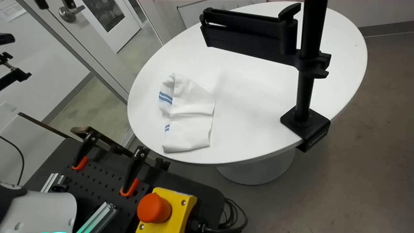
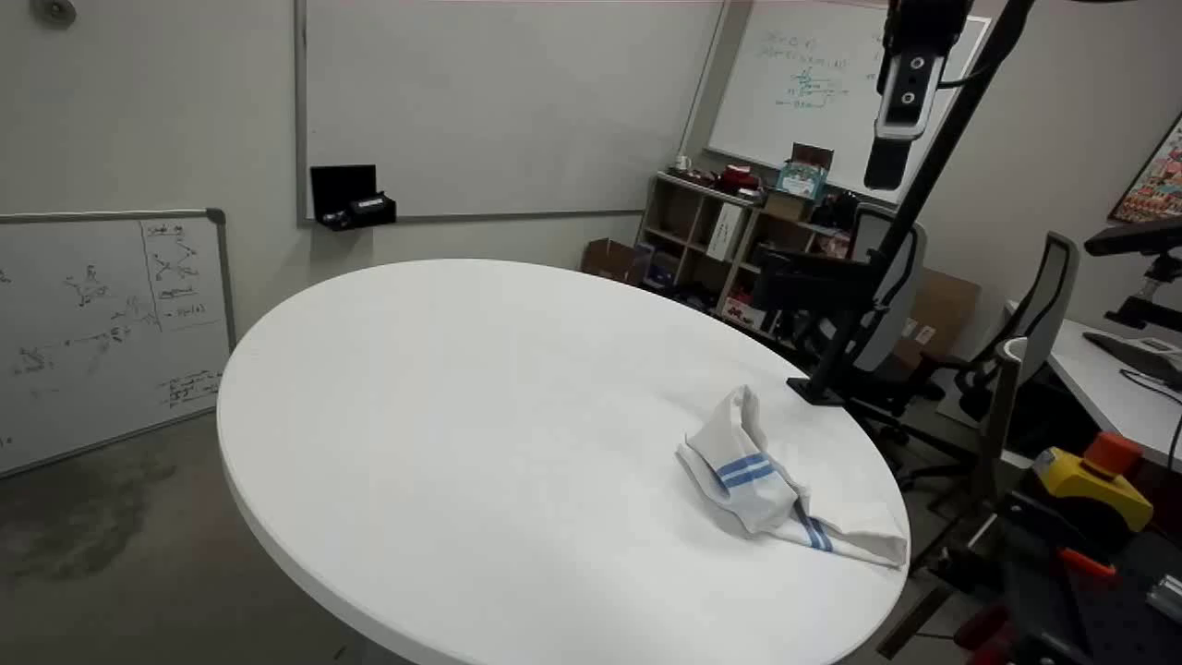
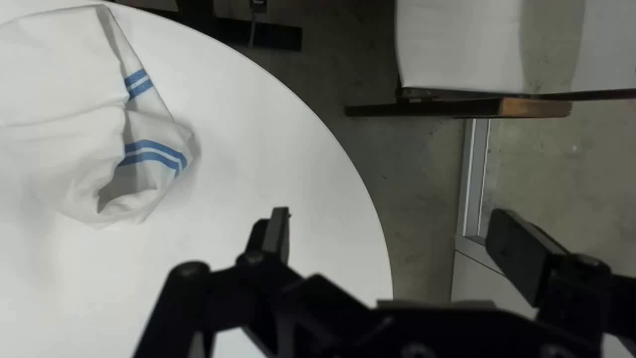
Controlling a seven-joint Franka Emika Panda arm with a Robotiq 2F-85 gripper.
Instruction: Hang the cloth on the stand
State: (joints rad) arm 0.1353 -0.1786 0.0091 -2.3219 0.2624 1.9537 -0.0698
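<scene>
The cloth, white with blue stripes, lies loosely folded and crumpled on the round white table in both exterior views [image 1: 192,110] [image 2: 748,480]. It also shows at the upper left of the wrist view [image 3: 64,99]. The stand, a black pole with a flat arm, is clamped to the table's edge in both exterior views [image 1: 305,94] [image 2: 914,212]. It is out of the wrist view. My gripper [image 3: 390,214] is wide open and empty, away from the cloth, with the table edge between its fingers in the wrist view. It also shows high at the upper right in an exterior view [image 2: 888,152].
The stand's flat arm [image 1: 249,35] reaches out over the white table [image 1: 252,129]. A black cart with orange-tipped clamps [image 1: 131,176] and a yellow box with a red button [image 1: 168,210] stands beside the table. A glass door and wall are close behind.
</scene>
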